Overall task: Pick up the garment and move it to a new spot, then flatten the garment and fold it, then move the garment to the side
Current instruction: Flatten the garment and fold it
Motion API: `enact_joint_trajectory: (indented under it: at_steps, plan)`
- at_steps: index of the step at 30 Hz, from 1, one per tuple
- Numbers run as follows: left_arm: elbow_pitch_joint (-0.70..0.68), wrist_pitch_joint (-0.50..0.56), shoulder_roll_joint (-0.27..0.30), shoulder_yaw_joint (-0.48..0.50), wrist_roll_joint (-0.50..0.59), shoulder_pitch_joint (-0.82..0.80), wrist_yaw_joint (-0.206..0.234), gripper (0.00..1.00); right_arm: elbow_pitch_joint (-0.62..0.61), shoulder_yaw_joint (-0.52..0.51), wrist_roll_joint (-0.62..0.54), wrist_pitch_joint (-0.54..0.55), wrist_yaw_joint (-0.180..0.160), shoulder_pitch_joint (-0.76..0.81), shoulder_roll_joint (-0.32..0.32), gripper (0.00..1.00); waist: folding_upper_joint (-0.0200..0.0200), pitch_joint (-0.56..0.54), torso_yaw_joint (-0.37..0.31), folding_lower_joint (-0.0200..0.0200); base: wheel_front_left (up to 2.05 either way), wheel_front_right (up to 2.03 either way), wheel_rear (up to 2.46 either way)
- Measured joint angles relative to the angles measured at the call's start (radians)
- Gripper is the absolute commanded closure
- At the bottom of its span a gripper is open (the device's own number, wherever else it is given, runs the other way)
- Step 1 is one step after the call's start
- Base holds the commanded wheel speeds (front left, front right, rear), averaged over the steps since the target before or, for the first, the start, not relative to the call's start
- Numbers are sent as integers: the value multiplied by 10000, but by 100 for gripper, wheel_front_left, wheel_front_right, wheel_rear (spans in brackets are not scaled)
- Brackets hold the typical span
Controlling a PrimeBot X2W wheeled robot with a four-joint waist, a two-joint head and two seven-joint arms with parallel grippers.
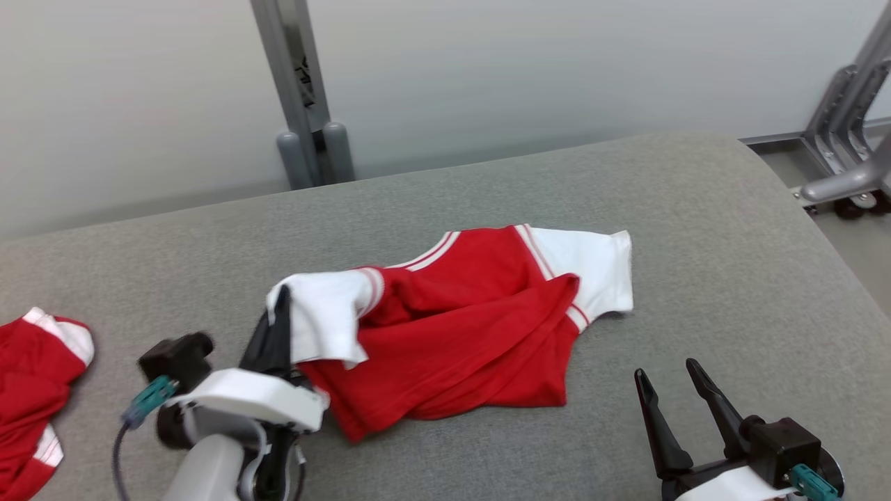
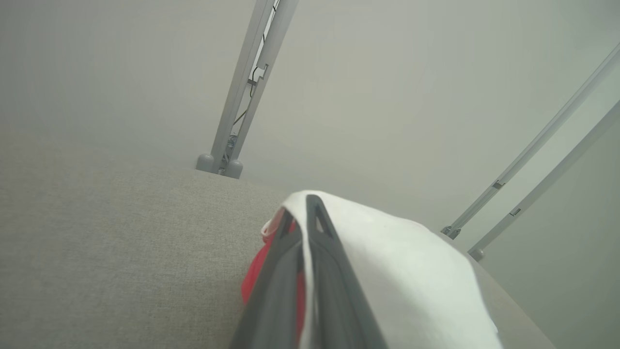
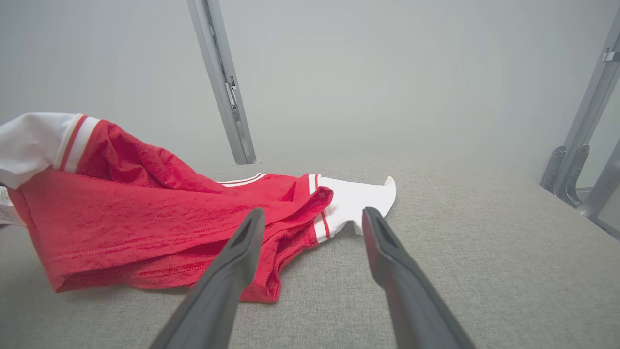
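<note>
My left hand (image 1: pixel 281 296) is clamped shut on the white sleeve (image 1: pixel 324 316) of the red garment (image 1: pixel 473 327), which lies crumpled mid-surface (image 1: pixel 696 209) to its right. My right hand (image 1: pixel 665 370) hovers open near the garment's lower right edge, not touching it.

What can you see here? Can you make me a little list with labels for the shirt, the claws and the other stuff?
shirt: red with white sleeves, crumpled, mostly lying on the surface
left claw: shut on the shirt's white sleeve, holding that end up
right claw: open, holding nothing, apart from the shirt
surface: grey fabric, under the shirt
other cloth: red and white, at the robot's far left, cut off by the head view's edge
</note>
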Motion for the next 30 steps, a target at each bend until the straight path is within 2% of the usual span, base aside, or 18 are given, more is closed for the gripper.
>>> enact_joint_trajectory:
  at_steps: [6,7,9,10,21,30]
  plan:
    - [-698,-4,-35,1776,974,1120,-119,100,10,-2,-27,0,0,26,0,0,0,-137,486,-1,0,0,0]
    - [-732,-6,-21,1847,976,1288,-130,90,13,-17,-29,0,0,37,-2,0,0,-167,547,0,0,0,0]
    - [-780,-6,-48,1839,978,1601,-142,39,27,-10,-40,0,0,59,0,0,0,-228,666,0,0,0,0]
    - [-796,-6,-58,1827,1011,1713,-111,0,38,-6,-40,0,0,72,0,0,0,-263,714,0,0,0,0]
    - [-1615,-8,-52,2011,2428,2701,686,0,119,148,334,0,0,195,-2,0,0,-561,1136,0,0,0,0]
    - [-3524,-10,-50,1478,4140,3784,1001,0,219,226,759,0,0,257,0,0,0,-628,1440,0,0,0,0]
